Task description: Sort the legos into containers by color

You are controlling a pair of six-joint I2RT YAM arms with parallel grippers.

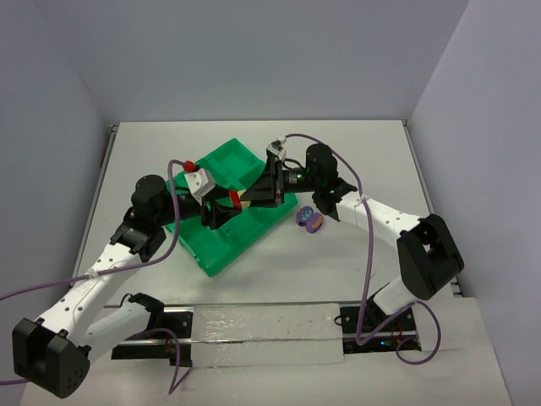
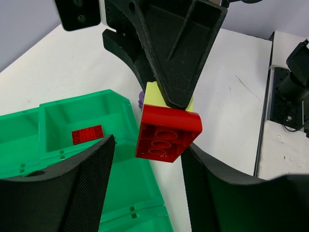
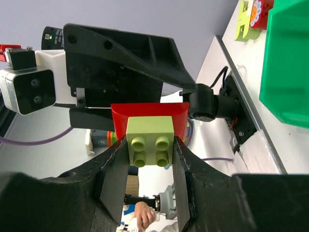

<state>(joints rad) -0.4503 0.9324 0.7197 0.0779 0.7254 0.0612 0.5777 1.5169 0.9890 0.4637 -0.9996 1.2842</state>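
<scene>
Above the green tray [image 1: 216, 254], around the middle of the table [image 1: 355, 152], the two arms meet tip to tip. The right gripper [image 3: 149, 141] pinches a pale yellow-green brick [image 3: 150, 135] between its two fingers, which press on the brick's opposite sides. A larger red brick [image 2: 166, 133] is stuck to the yellow-green one, its hollow underside turned toward the left wrist camera. The left gripper [image 2: 148, 143] is spread wide with the red brick between its fingers. A clear gap shows on one side of the brick, and on the other the brick's corner lies right against the finger pad, or just beside it. The joined pair hangs in the air over the tray's right part, touching neither tray nor table. In one compartment of the tray a flat red lego [image 2: 88, 134] lies studs up on the floor, beside a dividing wall. A small clump of purple legos [image 1: 309, 221] rests on the table just right of the tray, under the right arm.
</scene>
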